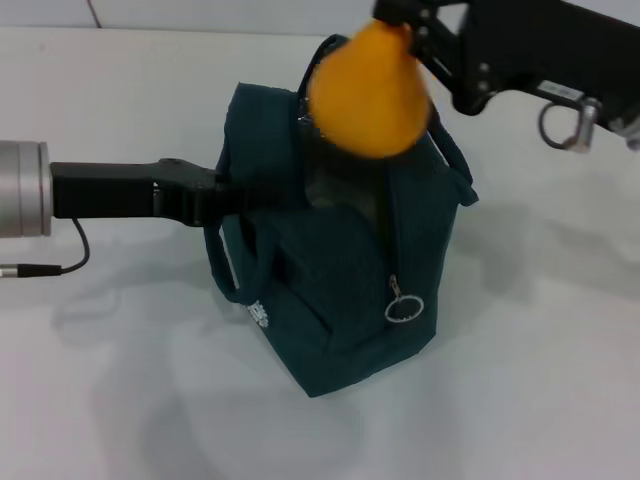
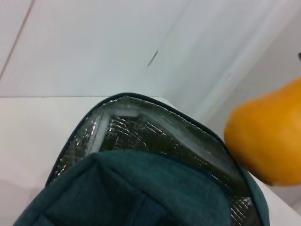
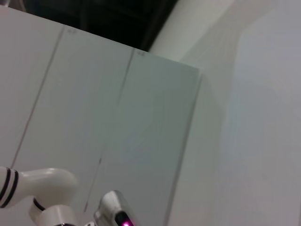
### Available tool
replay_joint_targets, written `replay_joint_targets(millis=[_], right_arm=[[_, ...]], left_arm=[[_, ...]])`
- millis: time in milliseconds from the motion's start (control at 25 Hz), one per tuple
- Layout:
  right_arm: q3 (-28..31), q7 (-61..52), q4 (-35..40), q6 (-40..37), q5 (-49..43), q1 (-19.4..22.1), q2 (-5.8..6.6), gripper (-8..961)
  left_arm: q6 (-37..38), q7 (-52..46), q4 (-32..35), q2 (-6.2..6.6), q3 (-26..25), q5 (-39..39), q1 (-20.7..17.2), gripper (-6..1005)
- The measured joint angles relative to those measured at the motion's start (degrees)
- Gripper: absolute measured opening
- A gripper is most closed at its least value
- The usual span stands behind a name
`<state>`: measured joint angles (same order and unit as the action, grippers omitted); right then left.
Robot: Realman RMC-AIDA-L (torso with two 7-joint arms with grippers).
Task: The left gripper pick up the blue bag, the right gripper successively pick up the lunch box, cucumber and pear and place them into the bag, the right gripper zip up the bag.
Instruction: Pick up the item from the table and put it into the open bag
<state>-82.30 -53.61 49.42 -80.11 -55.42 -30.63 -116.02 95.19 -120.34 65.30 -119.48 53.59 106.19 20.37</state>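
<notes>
Blue bag (image 1: 340, 270) stands upright on the white tabletop (image 1: 530, 400), mouth open, foil lining (image 2: 141, 134) exposed, ring pull (image 1: 404, 308) hanging on its front. Left hand (image 1: 225, 195) is pinched on the bag's left rim. Right hand (image 1: 405, 25) pinches the pear (image 1: 368, 95) at its top, just above the opening.

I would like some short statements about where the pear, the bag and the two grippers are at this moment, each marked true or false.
1. The pear hangs above the open blue bag. True.
2. The left gripper is parked away from the bag. False: it grips the bag's side.
3. The bag is zipped shut. False: the foil lining shows in the left wrist view.
4. The right gripper holds the pear by its top. True.
</notes>
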Motion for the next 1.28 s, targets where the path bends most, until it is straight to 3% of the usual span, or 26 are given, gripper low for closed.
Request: replay_joint_targets(millis=[320, 640, 1280], right_arm=[[-1.5, 0.8, -1.6, 2.6, 0.1, -2.9, -0.2, 102], [-2.8, 2.1, -9.6, 4.5, 0.1, -7.5, -0.17, 110], [-3.2, 2.5, -16.6, 8.9, 0.8, -7.5, -0.17, 126]], left_arm=[[-0.1, 0.7, -0.4, -0.07, 0.0, -0.4, 0.1, 37], [-0.1, 0.8, -0.4, 0.0, 0.0, -0.7, 0.1, 37], [-1.2, 2.1, -1.9, -0.02, -0.8, -2.2, 0.6, 36]])
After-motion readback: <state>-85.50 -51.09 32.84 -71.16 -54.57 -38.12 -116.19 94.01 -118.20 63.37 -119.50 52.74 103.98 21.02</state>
